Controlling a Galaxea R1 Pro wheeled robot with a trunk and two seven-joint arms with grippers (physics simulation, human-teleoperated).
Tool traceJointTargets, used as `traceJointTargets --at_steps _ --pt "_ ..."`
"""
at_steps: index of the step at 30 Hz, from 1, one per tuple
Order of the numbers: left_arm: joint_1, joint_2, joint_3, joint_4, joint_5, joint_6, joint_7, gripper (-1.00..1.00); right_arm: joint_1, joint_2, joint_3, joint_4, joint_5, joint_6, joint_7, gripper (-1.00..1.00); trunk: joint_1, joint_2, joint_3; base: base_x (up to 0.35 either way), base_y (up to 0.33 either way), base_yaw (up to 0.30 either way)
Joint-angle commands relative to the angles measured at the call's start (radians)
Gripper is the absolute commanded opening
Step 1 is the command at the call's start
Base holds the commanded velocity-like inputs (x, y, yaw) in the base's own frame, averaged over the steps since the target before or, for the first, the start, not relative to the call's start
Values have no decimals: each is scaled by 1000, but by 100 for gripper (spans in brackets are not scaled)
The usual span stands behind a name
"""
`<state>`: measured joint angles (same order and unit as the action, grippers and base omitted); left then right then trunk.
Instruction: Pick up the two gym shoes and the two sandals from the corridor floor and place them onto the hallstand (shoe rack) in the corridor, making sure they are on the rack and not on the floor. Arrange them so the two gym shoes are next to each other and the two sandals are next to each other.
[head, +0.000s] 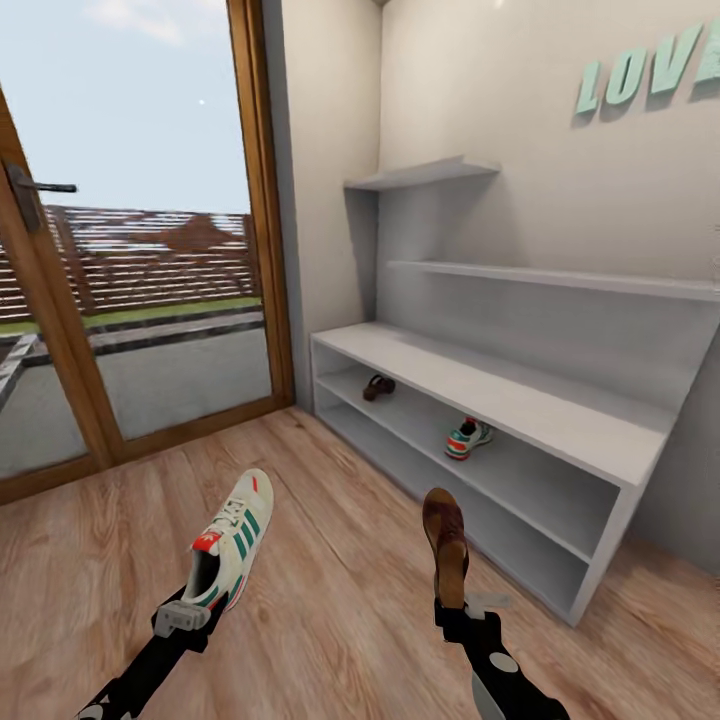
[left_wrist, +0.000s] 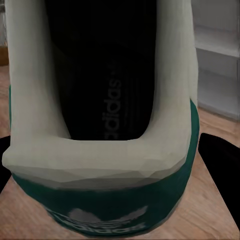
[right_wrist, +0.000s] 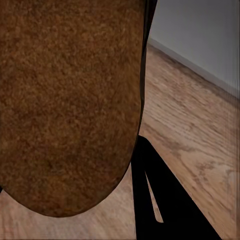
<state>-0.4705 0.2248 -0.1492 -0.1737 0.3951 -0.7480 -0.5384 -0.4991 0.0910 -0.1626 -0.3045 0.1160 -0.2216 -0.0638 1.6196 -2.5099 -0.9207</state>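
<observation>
With a cream-white green-striped gym shoe pinched at its heel in the left pincer and a dark-brown leather sandal pinched in the right pincer, both pointing toes forward, the pale grey hallstand is seen ahead to the right, nearer the right arm

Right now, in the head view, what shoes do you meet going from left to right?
Gym shoe in the left gripper → sandal on the rack's shelf → sandal in the right gripper → gym shoe on the rack's shelf.
</observation>
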Motion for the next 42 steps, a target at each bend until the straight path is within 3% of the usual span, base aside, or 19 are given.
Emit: traceJointTargets --at_steps 1,21,42 --pt "0 1 -6 0 11 -2 -5 -100 -1 1 -6 1 7 -2 -2 -100 0 0 -1 210 43 -267" --pt "-1 1 -6 0 11 -2 -6 -100 -1 1 -6 1 7 -2 -2 -100 0 0 -1 23 12 -267" --pt "-1 1 -6 0 11 -2 -5 -100 -1 1 -6 1 7 -2 -2 -100 0 0 -1 76 291 -267"
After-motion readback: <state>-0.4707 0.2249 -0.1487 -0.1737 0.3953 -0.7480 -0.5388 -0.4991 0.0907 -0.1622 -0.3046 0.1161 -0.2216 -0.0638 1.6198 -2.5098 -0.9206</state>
